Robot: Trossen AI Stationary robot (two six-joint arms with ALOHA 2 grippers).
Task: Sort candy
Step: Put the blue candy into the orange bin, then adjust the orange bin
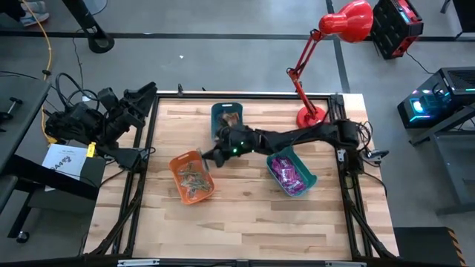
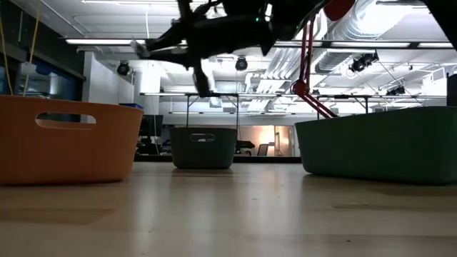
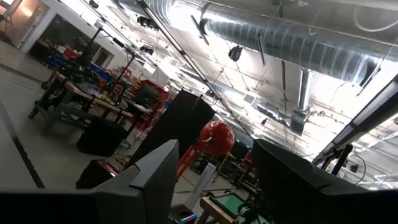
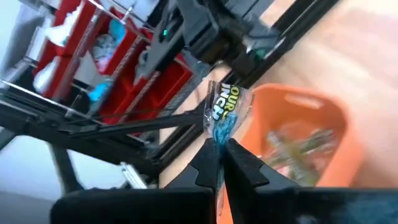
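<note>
- Workshop floor, exposed ducts overhead; wooden desk (image 1: pixel 245 215) in a black frame, red desk lamp (image 1: pixel 338 30) at its far right corner.
- Three bins on the desk: orange bin (image 1: pixel 192 176) left of centre, dark blue bin (image 1: pixel 226 117) at the far middle, teal bin (image 1: pixel 292 172) right of centre.
- Orange bin holds thin greenish stick candies (image 1: pixel 194 178); teal bin holds purple packets (image 1: pixel 286 170); blue bin holds brownish wrapped pieces (image 1: pixel 231 117).
- Right arm reaches across the middle of the desk; right claw (image 4: pixel 219 149) hangs in the air just beside the orange bin's far right rim, between it and the blue bin.
- Right claw is pressed together, pinching a clear-wrapped candy (image 4: pixel 225 111) with blue print by its lower end; the candy sticks up past the fingertips, off the desk.
- Left arm is parked off the desk's left edge; left claw (image 3: pixel 214 180) half open, pointing up at the ceiling, nothing between its fingers.
</note>
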